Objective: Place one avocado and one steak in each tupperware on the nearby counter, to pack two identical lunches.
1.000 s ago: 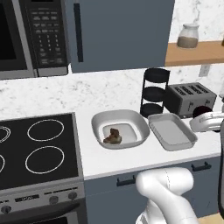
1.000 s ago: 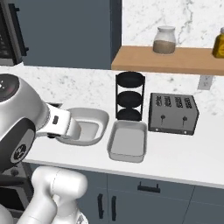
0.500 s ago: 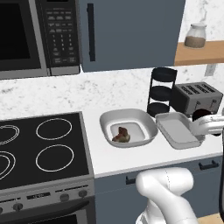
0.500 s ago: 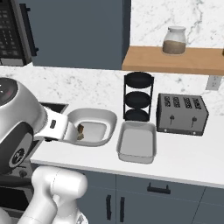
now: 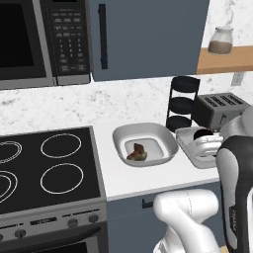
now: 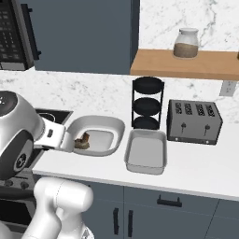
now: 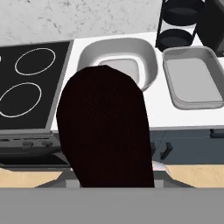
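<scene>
Dark oval avocado (image 7: 105, 127) is riding in the pincer, fingertips hidden behind it.
Long white worktop (image 6: 196, 170) is carrying a rounded grey tupperware (image 6: 114, 126) holding a brown steak (image 6: 83, 140), a narrow gap away from a rectangular grey tupperware (image 6: 145, 151) sitting bare; open worktop is running along the front edge beside the black glass stovetop (image 5: 29, 168).

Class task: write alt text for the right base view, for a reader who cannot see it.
Two grey containers sit side by side on a white counter: a rounded tupperware holding a brown steak, and an empty rectangular tupperware. Behind stand a black tiered rack and a toaster; the robot's white arm fills the lower left.
</scene>
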Available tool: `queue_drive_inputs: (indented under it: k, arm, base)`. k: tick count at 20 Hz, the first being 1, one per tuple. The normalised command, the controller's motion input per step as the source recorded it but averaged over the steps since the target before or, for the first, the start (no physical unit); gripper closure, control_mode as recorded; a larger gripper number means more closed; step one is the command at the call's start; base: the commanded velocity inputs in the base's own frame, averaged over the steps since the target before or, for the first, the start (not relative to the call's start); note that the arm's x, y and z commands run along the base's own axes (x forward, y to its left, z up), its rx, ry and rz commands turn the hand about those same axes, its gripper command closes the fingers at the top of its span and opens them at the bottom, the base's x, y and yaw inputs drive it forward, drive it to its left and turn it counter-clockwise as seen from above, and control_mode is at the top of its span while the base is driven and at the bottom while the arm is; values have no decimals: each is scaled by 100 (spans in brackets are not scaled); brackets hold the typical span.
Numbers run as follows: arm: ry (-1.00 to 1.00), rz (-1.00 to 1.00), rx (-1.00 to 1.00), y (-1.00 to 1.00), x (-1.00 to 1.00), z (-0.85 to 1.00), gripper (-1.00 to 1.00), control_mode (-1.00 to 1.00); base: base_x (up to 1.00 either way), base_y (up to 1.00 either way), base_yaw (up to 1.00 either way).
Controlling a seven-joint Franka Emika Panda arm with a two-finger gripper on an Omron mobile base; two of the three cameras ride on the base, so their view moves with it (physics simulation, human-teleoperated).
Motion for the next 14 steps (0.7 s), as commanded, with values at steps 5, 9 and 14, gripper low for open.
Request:
queue_drive_inputs:
  k: [5,9,14]
  arm:
    - [-1,-1,1,30,56,-27,100,-100]
    - [1,1,2,27,64,-33,100,-100]
    - [0,-2,-1,8,80,-40,100,-100]
  base:
    - [0,0,0]
    - [0,0,0]
    - [0,0,0]
